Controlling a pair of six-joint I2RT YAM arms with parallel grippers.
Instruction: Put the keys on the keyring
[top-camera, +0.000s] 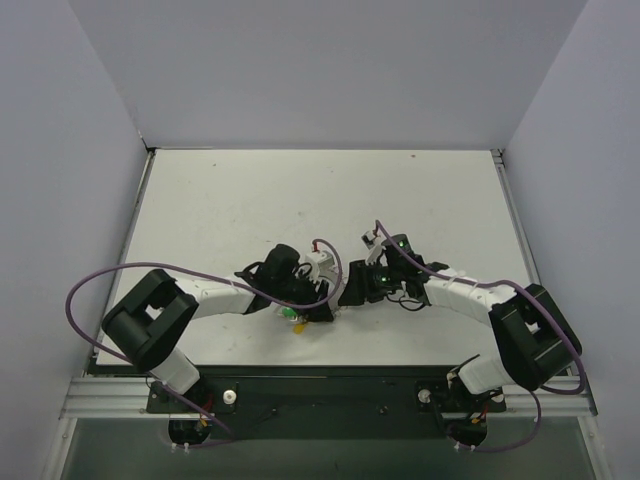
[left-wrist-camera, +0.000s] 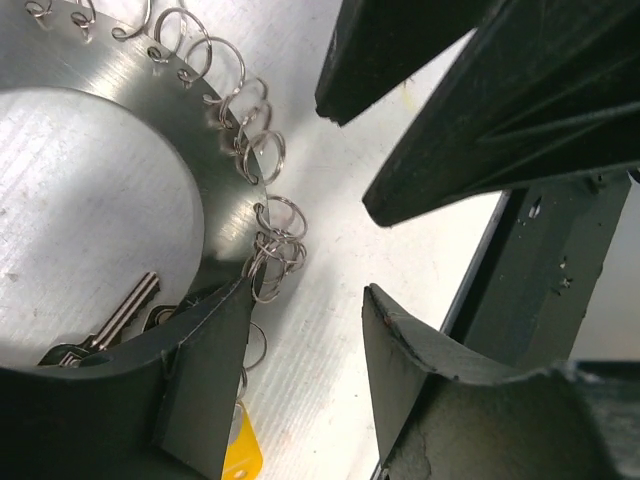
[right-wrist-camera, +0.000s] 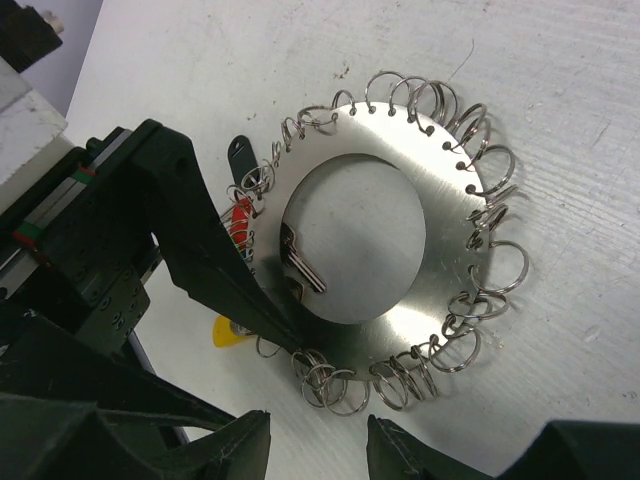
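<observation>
At the keyring's (right-wrist-camera: 450, 250) left rim, overlapped by one finger of the left gripper (left-wrist-camera: 305, 300), jaws parted around nothing, probably to hold it steady. Inside its hole and beside that rim, loose keys (right-wrist-camera: 300, 262), apparently not yet threaded. Just right of its loop-fringed edge, faced by the right gripper (right-wrist-camera: 318, 445), likewise parted and empty.

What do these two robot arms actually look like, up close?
They match. The left arm and the right arm each have white tube-like middle sections between chunky black joint blocks. A purple cable loops loosely along each one. Small green lights glow near the right arm's wrist. Each arm ends in two black, wedge-shaped fingers.
</observation>
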